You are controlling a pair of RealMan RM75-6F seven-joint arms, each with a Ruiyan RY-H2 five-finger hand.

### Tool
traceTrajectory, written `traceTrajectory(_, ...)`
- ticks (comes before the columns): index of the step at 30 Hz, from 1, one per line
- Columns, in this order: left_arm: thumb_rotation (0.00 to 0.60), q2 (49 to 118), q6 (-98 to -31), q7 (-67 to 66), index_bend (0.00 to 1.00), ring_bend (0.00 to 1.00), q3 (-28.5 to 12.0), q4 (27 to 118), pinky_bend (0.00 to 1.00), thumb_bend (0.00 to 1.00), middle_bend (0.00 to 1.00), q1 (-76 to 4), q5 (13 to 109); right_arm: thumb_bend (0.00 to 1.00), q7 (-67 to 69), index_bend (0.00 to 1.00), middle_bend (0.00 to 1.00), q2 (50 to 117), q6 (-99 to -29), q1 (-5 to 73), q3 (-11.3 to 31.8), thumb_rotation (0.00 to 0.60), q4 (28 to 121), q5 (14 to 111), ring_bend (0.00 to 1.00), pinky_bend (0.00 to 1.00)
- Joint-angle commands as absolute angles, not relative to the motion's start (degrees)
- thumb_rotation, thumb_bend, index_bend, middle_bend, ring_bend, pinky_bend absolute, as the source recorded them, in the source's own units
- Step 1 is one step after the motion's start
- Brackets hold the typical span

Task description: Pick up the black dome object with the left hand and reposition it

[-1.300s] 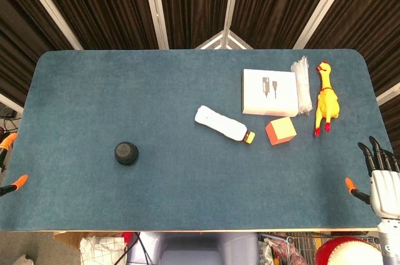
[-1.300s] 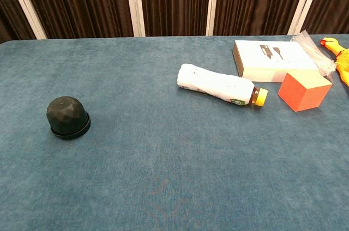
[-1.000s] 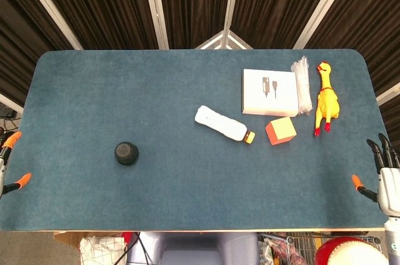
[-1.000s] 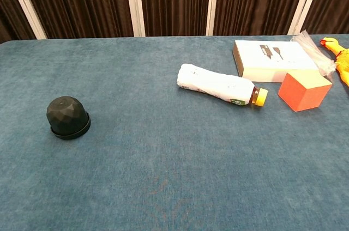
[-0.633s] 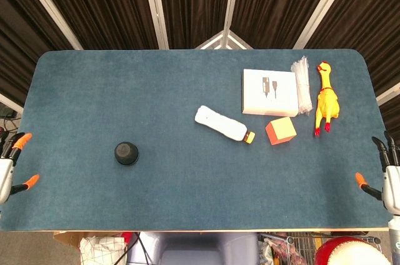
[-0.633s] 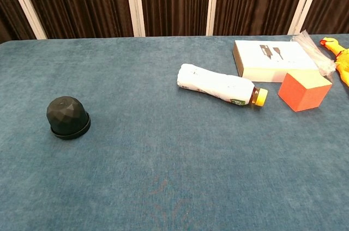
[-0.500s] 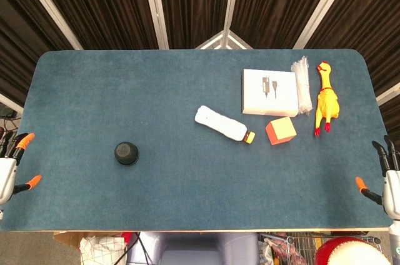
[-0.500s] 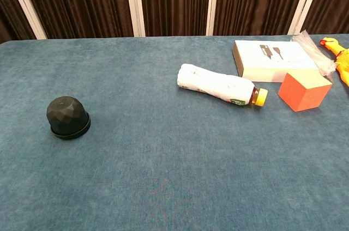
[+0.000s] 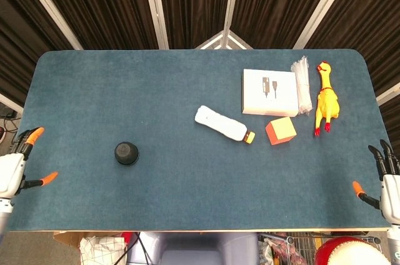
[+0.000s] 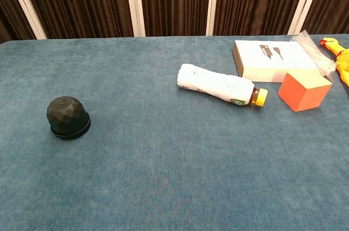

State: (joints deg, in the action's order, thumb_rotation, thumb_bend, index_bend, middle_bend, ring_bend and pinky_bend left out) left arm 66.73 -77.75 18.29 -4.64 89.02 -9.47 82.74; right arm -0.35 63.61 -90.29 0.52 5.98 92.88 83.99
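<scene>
The black dome [image 9: 126, 153] [image 10: 67, 117] sits alone on the left part of the blue table [image 9: 156, 96]. My left hand [image 9: 15, 166] hovers at the table's left edge, well to the left of the dome, with orange-tipped fingers spread and nothing in it. At the right edge, my right hand [image 9: 386, 185] is partly cut off by the frame, fingers apart and empty. Neither hand shows in the chest view.
On the right half lie a white bottle with a yellow cap [image 9: 223, 125], an orange cube [image 9: 281, 130], a flat white box [image 9: 269, 92], a clear plastic bag [image 9: 302, 84] and a yellow rubber chicken [image 9: 326, 97].
My left hand has come further into view at the left edge, moving right toward the table. The right hand has barely moved at the right edge. The dome has not moved.
</scene>
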Motion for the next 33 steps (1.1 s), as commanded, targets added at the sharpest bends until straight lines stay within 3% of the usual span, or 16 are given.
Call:
traceTrajectory(1, 0.6, 75.4, -73.3, 30.5, 0.07, 0.0, -5.7, 79.3, 0.1, 0.02, 0.04, -12.5, 82.4, 0.26, -0.2, 0.15, 0.01, 63.8, -89.1, 1.2, 6.3, 0.6, 92.2, 83.4, 0.16, 0.15)
traceTrajectory(18, 0.6, 91.1, -66.0, 41.2, 0.07, 0.0, -7.1, 60.3, 0.09, 0.02, 0.09, -17.8, 80.4, 0.27, -1.7, 0.15, 0.01, 63.8, -89.2, 1.7, 7.1, 0.6, 91.7, 83.0, 0.16, 0.15)
traceTrajectory(33, 0.6, 97.0, -63.9, 43.4, 0.07, 0.0, -5.5, 53.8, 0.09, 0.02, 0.1, -20.7, 82.6, 0.26, -2.2, 0.15, 0.01, 64.1, -88.5, 2.0, 7.1, 0.6, 91.5, 82.4, 0.16, 0.15)
